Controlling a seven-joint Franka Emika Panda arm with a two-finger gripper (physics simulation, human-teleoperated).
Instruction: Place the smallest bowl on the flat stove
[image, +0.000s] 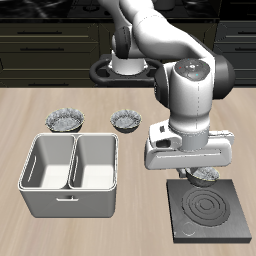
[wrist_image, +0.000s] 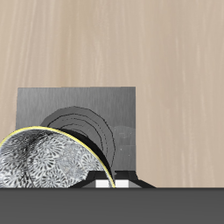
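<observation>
The smallest bowl (image: 208, 177), grey with a fluted rim, hangs in my gripper (image: 201, 176) just above the back edge of the flat stove (image: 210, 210). The stove is a dark square slab with dark burner rings, near the table's front edge. In the wrist view the bowl (wrist_image: 42, 164) fills the near field with its patterned inside and lit rim. The stove (wrist_image: 79, 109) lies below it with its rings partly covered. The gripper (wrist_image: 107, 182) is shut on the bowl's rim, and its fingers are mostly hidden.
The widest fluted bowl (image: 64, 121) and the mid-sized fluted bowl (image: 126, 120) stand on the table farther back. A light grey two-compartment bin (image: 70, 175) stands beside the stove toward the front. The robot's base (image: 130, 65) is at the back.
</observation>
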